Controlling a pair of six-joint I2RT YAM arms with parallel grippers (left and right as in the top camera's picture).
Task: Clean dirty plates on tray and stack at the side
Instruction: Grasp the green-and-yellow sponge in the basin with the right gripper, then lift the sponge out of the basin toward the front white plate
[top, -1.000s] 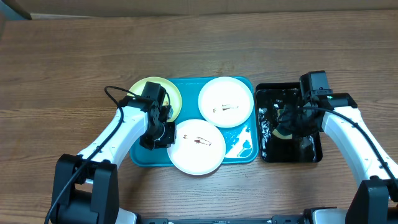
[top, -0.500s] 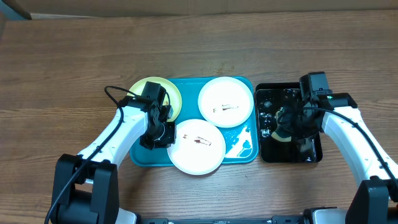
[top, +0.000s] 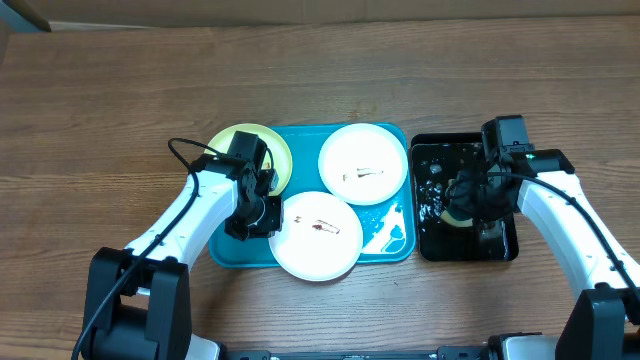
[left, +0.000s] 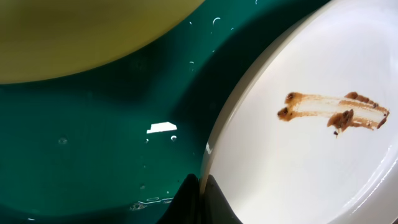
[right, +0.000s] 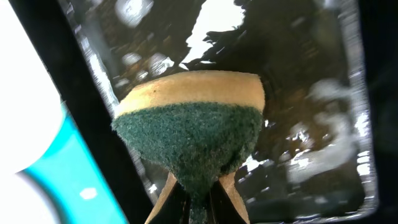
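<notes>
The teal tray (top: 395, 238) holds three plates. A white plate (top: 318, 234) with a brown smear lies at the front, a second smeared white plate (top: 363, 163) at the back right, and a pale yellow-green plate (top: 240, 142) at the back left. My left gripper (top: 270, 215) is shut on the left rim of the front white plate (left: 323, 155), over the teal tray floor (left: 93, 155). My right gripper (top: 470, 200) is shut on a green-and-tan sponge (right: 193, 134) over the black tub (top: 500, 245).
The black tub (right: 336, 124) stands right of the tray and holds water. The yellow-green plate (left: 81, 31) overlaps the tray's back left corner. Wood table (top: 100, 120) surrounds everything; a cardboard edge runs along the far side.
My right gripper and the sponge shifted slightly inside the black tub. The left arm and the plates have not moved.
</notes>
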